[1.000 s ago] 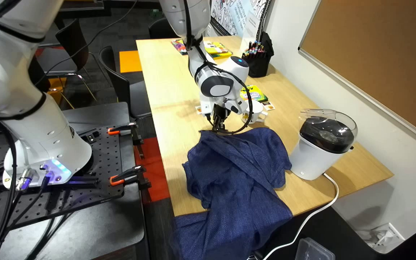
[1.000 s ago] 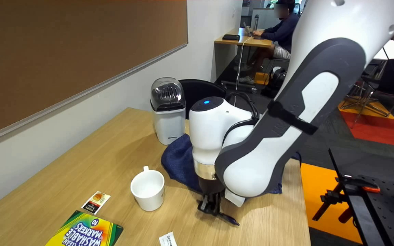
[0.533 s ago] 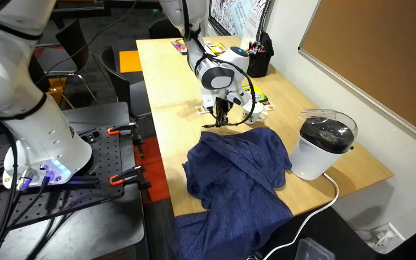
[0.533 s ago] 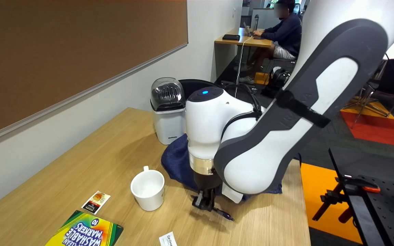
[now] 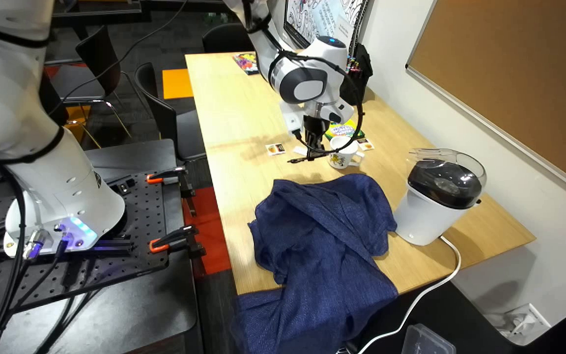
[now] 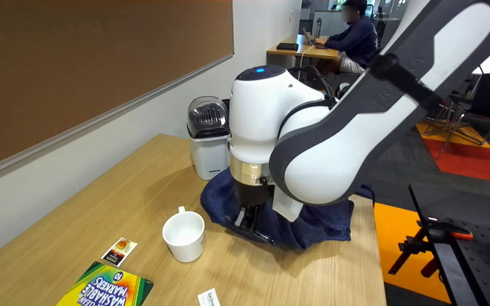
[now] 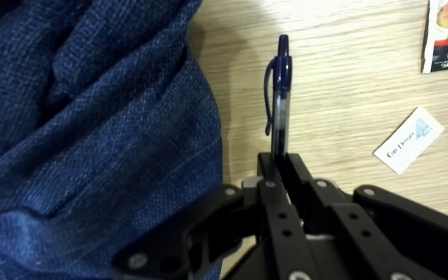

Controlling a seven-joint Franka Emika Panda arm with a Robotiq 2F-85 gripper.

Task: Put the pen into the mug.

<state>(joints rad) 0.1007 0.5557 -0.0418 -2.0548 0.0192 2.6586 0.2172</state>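
Black grpr (image 7: 280, 158) tight on pen (image 7: 282, 77)

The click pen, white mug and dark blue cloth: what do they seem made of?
Click pen: probably plastic, its barrel see-through and its dark end glossy. White mug: likely glazed ceramic, judging by its smooth surface, though plastic isn't ruled out. Dark blue cloth: woven fabric, matte, with threads visible in the wrist view; fibre unclear.

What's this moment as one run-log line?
fingers: shut on pen | pen: above table | mug: upright on table, pen not yet inside
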